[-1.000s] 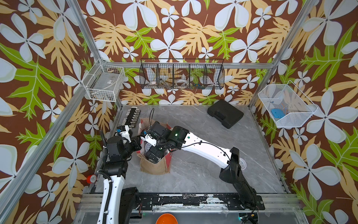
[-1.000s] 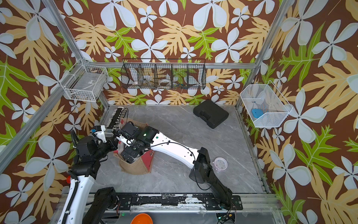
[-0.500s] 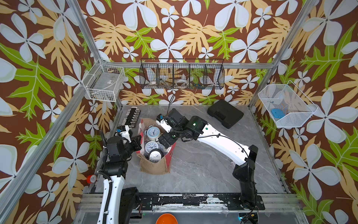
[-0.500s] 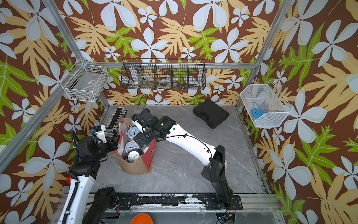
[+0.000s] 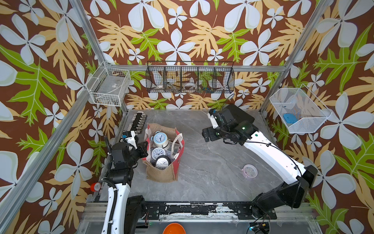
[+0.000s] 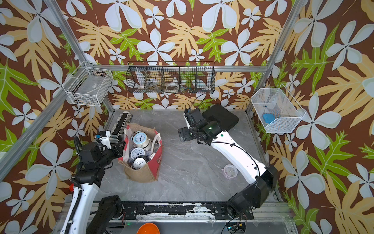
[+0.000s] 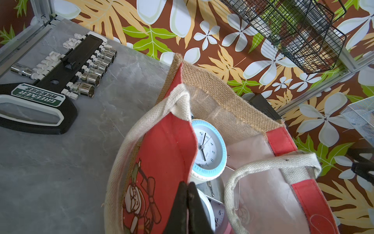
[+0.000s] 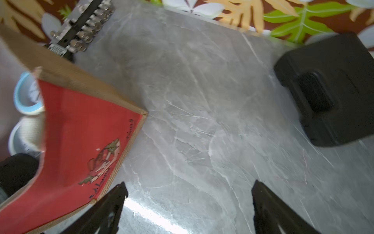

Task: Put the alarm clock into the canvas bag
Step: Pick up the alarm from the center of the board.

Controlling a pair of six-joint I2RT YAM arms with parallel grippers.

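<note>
The canvas bag (image 5: 162, 174) (image 6: 141, 174) stands open left of the table's middle, with burlap sides and red panels. At least four alarm clocks lie inside: a blue-rimmed one (image 5: 159, 138) (image 7: 208, 150), a white one (image 5: 158, 153), a black-rimmed one (image 5: 162, 162) and a pink-rimmed one. My left gripper (image 5: 144, 146) (image 7: 187, 185) is shut on the bag's left red panel (image 7: 168, 152) at its rim. My right gripper (image 5: 210, 127) (image 8: 189, 187) hangs open and empty over bare table, right of the bag (image 8: 81, 125). A pale pink round clock (image 5: 250, 171) (image 6: 230, 171) lies flat near the right arm.
A socket set rack (image 5: 138, 123) (image 7: 60, 66) lies behind the bag at the left edge. A black case (image 5: 240, 115) (image 8: 327, 91) sits at the back right, just behind my right gripper. Wire baskets (image 5: 190, 81) hang on the walls. An orange bowl (image 5: 174, 229) shows at the front edge.
My right gripper has risen out of the bag and swung to the back right, open and empty. The clocks inside the bag now show. The left arm has held still.
</note>
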